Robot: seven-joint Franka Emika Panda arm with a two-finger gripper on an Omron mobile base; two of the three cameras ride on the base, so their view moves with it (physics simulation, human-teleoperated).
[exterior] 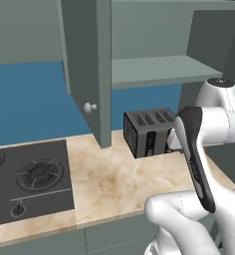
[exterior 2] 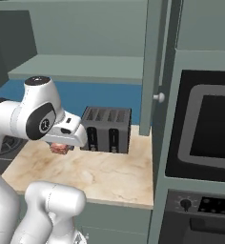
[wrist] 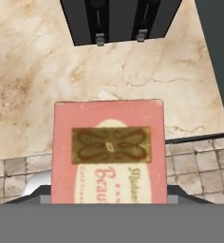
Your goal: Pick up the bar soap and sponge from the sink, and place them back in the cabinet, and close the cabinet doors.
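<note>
One bar soap pinched in tool, pink face with gold emblem toward hand camera, lifted clear above marble table. Landmark: black toaster. Soap hangs just in front of toaster, over table, toward stove side. Stove burners well off to toaster's left. Cabinet doors both swung open, one either side of toaster, pale knob low on each. Cabinet shelf directly above toaster, behind doors. Oven past toaster's right side.
</note>
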